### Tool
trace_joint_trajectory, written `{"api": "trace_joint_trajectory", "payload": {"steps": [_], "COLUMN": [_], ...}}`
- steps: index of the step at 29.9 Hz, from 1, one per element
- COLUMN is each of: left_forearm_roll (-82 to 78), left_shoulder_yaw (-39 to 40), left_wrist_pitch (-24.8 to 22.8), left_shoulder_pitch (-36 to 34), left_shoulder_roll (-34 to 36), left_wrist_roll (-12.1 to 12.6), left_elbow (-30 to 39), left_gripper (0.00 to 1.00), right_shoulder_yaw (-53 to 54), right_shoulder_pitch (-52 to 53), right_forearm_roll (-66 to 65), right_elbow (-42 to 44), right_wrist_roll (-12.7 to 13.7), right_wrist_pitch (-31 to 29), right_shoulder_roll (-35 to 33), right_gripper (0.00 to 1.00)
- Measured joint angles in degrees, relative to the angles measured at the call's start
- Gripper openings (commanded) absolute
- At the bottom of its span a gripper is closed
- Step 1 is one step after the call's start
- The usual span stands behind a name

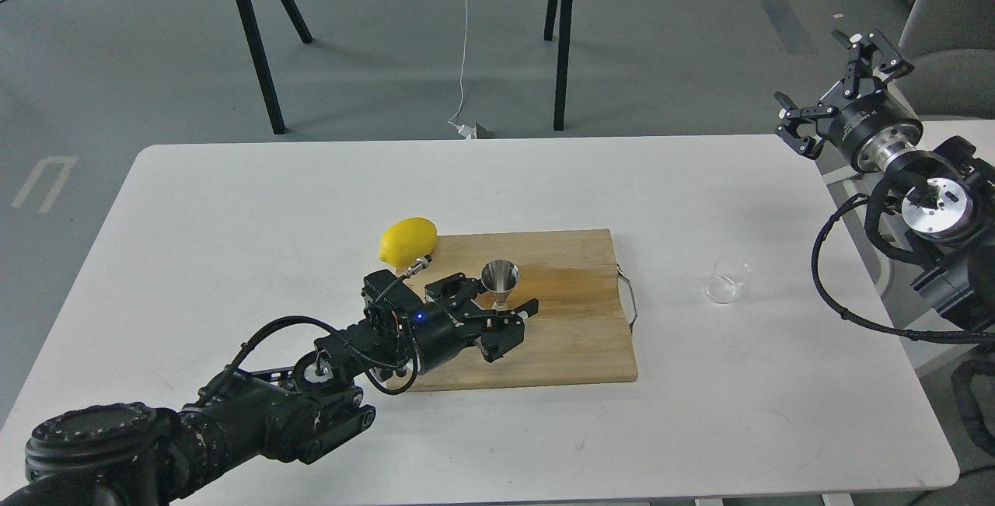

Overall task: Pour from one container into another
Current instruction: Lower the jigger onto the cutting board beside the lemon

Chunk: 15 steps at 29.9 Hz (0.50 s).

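The shiny steel jigger (pixel 499 277) stands upright on the wooden cutting board (pixel 567 335), near its middle. My left gripper (pixel 502 305) is open, low over the board, with one finger on each side of the jigger's lower cone. The small clear glass tumbler (pixel 727 280) rests on the white table to the right of the board, with nothing near it. My right gripper (pixel 836 80) hangs open in the air beyond the table's far right corner, well above and behind the tumbler, and it holds nothing.
A yellow lemon (pixel 407 239) lies at the board's back left corner, just behind my left wrist. A wire handle (pixel 630 300) sticks out from the board's right edge. The white table (pixel 233 211) ends close to my right arm.
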<state>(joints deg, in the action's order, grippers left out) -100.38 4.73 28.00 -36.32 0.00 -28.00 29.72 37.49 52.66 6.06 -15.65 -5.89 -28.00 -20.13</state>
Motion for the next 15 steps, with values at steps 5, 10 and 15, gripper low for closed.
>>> {"api": "trace_joint_trajectory", "payload": {"steps": [5, 10, 15], "left_forearm_roll": [0.07, 0.11, 0.18], "left_shoulder_yaw": [0.10, 0.18, 1.39], "left_wrist_pitch": [0.00, 0.00, 0.00], "left_shoulder_pitch": [0.00, 0.00, 0.60], "left_shoulder_roll": [0.00, 0.00, 0.01], "left_wrist_roll": [0.00, 0.00, 0.00], "left_elbow": [-0.01, 0.06, 0.69], "left_gripper": [0.81, 0.81, 0.82], "right_shoulder_yaw": [0.18, 0.26, 0.15], "right_shoulder_pitch": [-0.17, -0.18, -0.19], "right_forearm_roll": [0.00, 0.00, 0.00], "right_elbow": [0.00, 0.00, 0.00], "right_wrist_roll": [0.00, 0.00, 0.00], "right_wrist_pitch": [0.00, 0.00, 0.00], "right_shoulder_roll": [0.00, 0.08, 0.09], "right_gripper": [1.00, 1.00, 1.00]}}
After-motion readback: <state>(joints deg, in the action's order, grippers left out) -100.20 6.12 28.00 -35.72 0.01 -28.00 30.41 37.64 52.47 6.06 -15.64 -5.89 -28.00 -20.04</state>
